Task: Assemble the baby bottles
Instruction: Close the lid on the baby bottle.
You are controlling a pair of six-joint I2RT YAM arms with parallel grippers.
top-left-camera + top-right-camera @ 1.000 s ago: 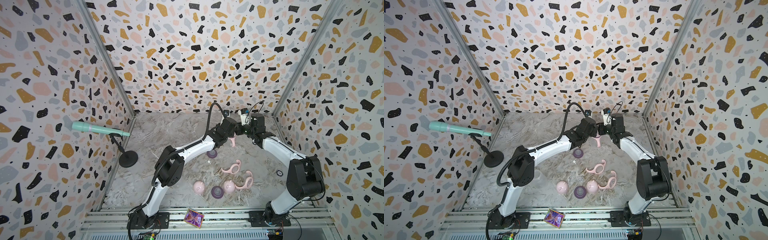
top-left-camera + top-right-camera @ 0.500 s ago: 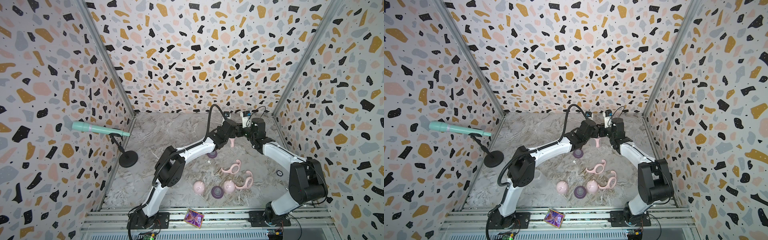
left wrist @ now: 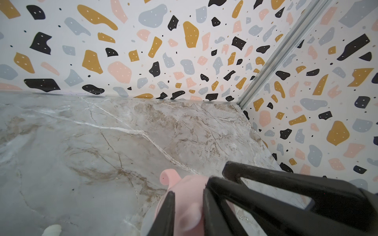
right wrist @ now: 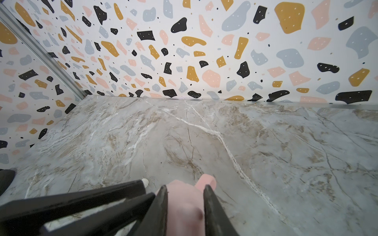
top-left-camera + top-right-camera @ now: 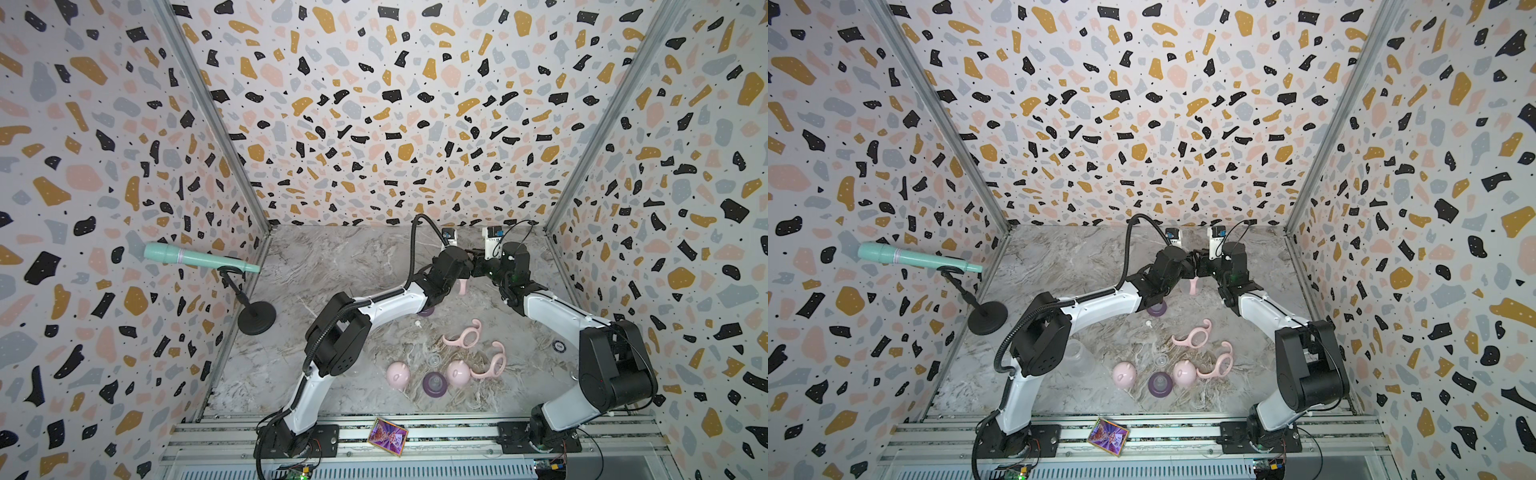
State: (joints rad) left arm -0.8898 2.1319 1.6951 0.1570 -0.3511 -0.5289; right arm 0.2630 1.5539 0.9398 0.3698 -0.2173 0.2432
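Observation:
At the back of the table my two grippers meet tip to tip in both top views. Each is shut on the same pink cap (image 3: 184, 204) of a baby bottle, from opposite sides. The left gripper (image 3: 188, 196) pinches its rounded dome; the right gripper (image 4: 185, 192) clamps it too. A pink handle (image 5: 462, 286) hangs below the grip. On the marble lie two pink collars (image 5: 463, 336) (image 5: 494, 361), two pink dome caps (image 5: 398, 374) (image 5: 458, 371) and a purple teat ring (image 5: 435, 383). A second purple ring (image 5: 426, 311) shows under the left arm, and a clear bottle (image 5: 1077, 357) stands beside that arm.
A teal microphone (image 5: 199, 259) on a black stand (image 5: 256, 318) is at the left wall. A colourful card (image 5: 387, 436) rests on the front rail. A small round disc (image 5: 558, 345) lies near the right arm. Patterned walls enclose three sides.
The left gripper has closed onto the pink cap that the right gripper was holding. Both wrists have shifted slightly away from the back wall.

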